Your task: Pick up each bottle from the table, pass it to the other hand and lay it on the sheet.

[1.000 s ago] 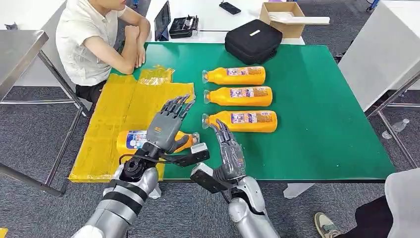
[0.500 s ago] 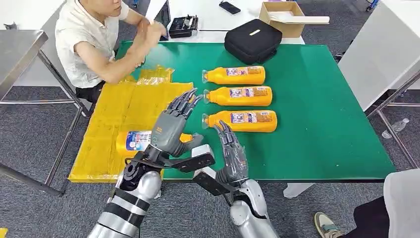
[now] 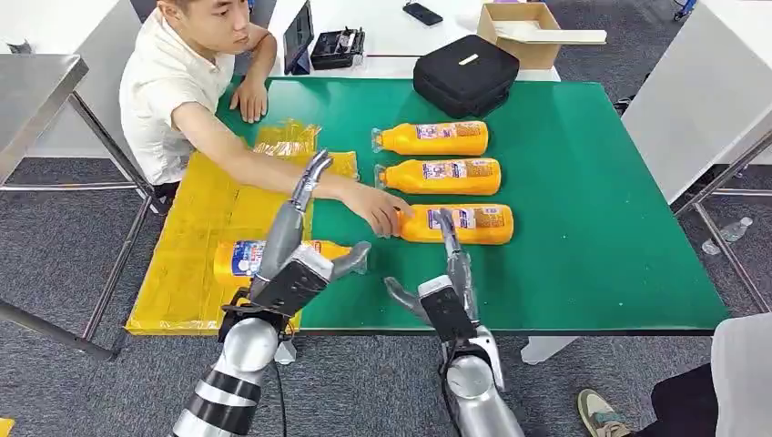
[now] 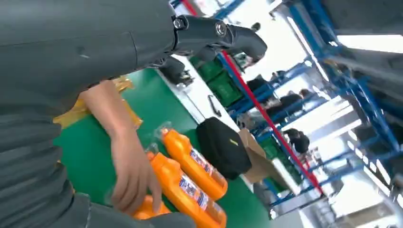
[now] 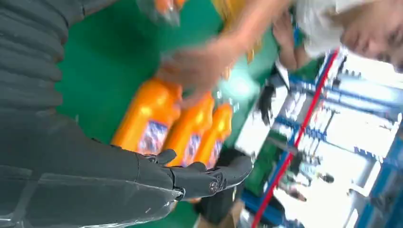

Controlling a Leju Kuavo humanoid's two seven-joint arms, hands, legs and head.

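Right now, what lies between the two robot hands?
In the head view, bare green table and a person's hand lie between left robot hand and right robot hand.

Green-topped table (image 3: 583, 246) bearing three orange plastic bottles (image 3: 435, 138) lying sideways, yellow plastic sheet (image 3: 214, 209) holding a fourth bottle (image 3: 244, 258), black zippered case (image 3: 465, 76) sitting at the far edge

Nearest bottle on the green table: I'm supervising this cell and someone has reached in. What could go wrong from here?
1. The person's hand rests on the neck of the nearest bottle, right where the right hand points; reaching now could strike or pinch it.
2. The left hand hovers open just beside the person's forearm; a swing could hit it.
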